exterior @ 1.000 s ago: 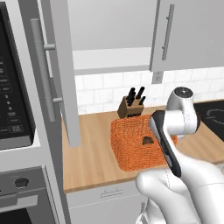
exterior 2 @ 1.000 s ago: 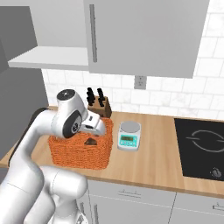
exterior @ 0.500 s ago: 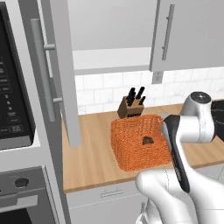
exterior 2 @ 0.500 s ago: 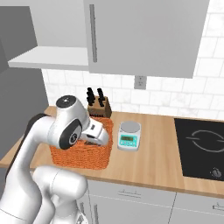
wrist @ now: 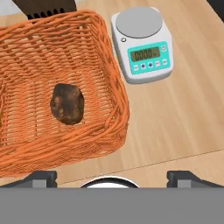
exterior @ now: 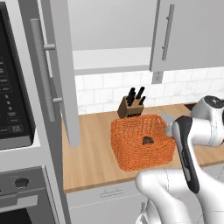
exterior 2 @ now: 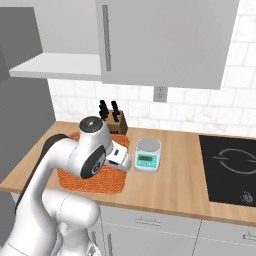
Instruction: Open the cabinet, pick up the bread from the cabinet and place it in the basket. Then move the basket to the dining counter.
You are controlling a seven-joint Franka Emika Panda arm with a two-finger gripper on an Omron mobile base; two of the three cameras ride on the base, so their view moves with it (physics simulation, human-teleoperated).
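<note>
The bread [wrist: 67,103] lies on the floor of the basket [wrist: 114,114], near its middle in the hand view. The basket stands on the wooden tabletop [wrist: 183,109], with a kitchen scale [wrist: 142,43] just beside it at 2 o'clock and a knife block [exterior: 130,107] behind it. The fingers [wrist: 113,177] are spread wide, released, holding nothing. The cabinet [exterior: 61,74] door hangs open
</note>
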